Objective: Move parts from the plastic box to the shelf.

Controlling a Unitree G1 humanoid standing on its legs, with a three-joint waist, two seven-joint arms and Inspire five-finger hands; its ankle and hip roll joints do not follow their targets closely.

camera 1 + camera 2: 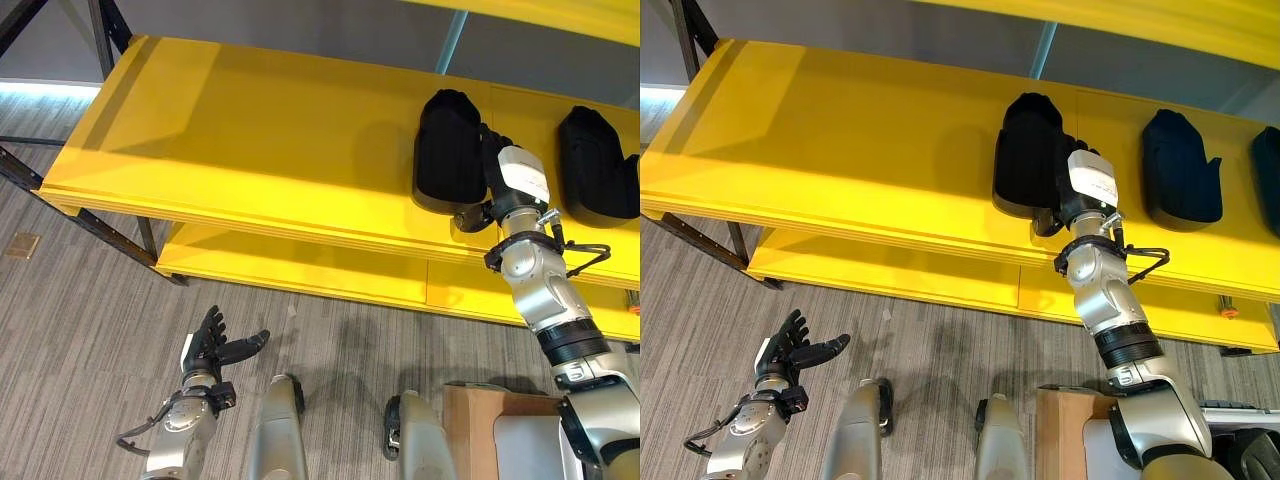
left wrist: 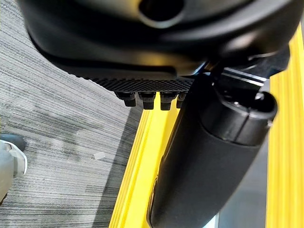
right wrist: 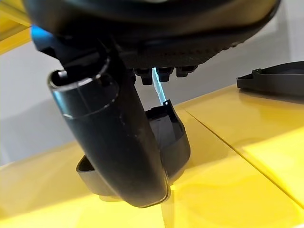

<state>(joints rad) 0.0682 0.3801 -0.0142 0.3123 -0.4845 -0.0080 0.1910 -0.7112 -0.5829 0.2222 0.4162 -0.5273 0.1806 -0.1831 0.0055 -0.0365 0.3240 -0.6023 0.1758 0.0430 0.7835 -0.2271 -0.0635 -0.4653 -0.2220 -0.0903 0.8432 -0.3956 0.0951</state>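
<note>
Left eye view | right hand fingers open beside black part | long axis front-to-back on shelf

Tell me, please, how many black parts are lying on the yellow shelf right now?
3. One black part sits by the right hand; a second part lies to its right; a third part is cut off at the frame's edge. More may lie beyond.

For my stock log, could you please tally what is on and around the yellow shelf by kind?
Black parts on the yellow shelf: 3 (first, second, third at the view's edge)
Cardboard box on the floor: 1
Robot hands: 2 (left hand, right hand)
Total: 6
</note>
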